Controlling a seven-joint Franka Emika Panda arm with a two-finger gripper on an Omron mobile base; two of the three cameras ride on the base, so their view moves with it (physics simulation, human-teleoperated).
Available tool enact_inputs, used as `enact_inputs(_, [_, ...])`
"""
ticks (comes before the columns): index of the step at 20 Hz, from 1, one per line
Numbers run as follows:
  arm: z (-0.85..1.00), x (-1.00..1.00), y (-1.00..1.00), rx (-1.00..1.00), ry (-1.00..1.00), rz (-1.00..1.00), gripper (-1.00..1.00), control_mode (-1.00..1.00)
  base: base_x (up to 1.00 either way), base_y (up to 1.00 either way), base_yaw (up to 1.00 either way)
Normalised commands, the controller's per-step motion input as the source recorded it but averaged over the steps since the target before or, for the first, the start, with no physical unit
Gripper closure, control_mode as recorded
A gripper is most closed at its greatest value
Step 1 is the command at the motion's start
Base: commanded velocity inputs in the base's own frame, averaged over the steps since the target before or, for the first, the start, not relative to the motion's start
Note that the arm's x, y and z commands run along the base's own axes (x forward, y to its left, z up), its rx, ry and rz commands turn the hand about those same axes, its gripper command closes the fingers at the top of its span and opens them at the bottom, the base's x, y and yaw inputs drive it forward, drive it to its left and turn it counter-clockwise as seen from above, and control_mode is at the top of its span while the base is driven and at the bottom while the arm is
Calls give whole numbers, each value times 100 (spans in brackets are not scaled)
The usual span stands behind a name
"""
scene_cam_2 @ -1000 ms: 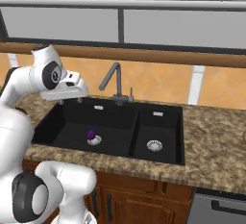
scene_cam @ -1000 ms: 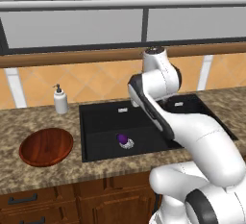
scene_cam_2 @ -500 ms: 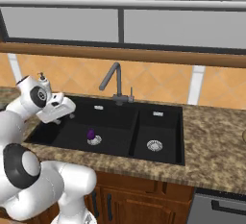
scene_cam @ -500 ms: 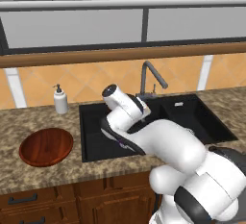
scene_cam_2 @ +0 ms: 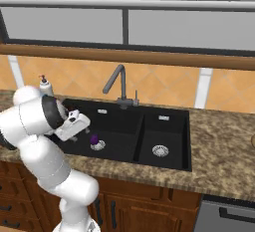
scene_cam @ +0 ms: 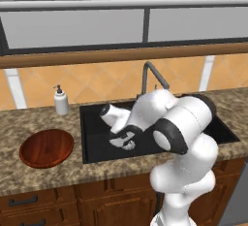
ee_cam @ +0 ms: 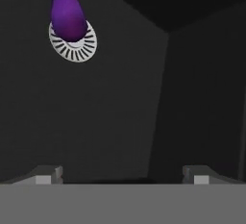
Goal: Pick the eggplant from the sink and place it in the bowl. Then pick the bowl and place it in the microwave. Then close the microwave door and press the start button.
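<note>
Down inside the left basin of the black sink [scene_cam_2: 140, 126], my claw [ee_cam: 122, 175] hangs with its two fingertips spread wide apart and nothing between them. Ahead of me in the hand view, the purple eggplant [ee_cam: 67, 12] lies on the round silver drain [ee_cam: 73, 43], covering part of it, well apart from my fingertips. From the right base view, the eggplant [scene_cam_2: 93, 139] sits on that drain on the floor of the left basin, just beside my hand. On the speckled granite counter [scene_cam: 38, 171], to the left of the sink [scene_cam: 97, 145], the reddish-brown wooden bowl [scene_cam: 47, 147] sits upright. Behind it, a white soap dispenser [scene_cam: 60, 101] stands near the sink's back corner, and the dark arched faucet [scene_cam_2: 116, 84] rises at the sink's rear edge.
</note>
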Motion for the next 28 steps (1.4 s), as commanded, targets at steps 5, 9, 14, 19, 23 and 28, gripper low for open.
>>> enact_inputs(5, [-37,81,2,-3,17,0,-100,-100,0,0,0])
enact_inputs(9, [-56,66,25,-2,12,0,-100,-100,0,0,0])
enact_inputs(14, [-53,46,2,0,7,-2,-100,-100,0,0,0])
enact_inputs(19, [-43,34,-6,0,4,-2,-100,-100,0,0,0])
enact_inputs(23, [-47,66,-20,1,3,0,-100,-100,0,0,0])
enact_inputs(28, [-53,55,-28,5,0,0,-100,-100,0,0,0])
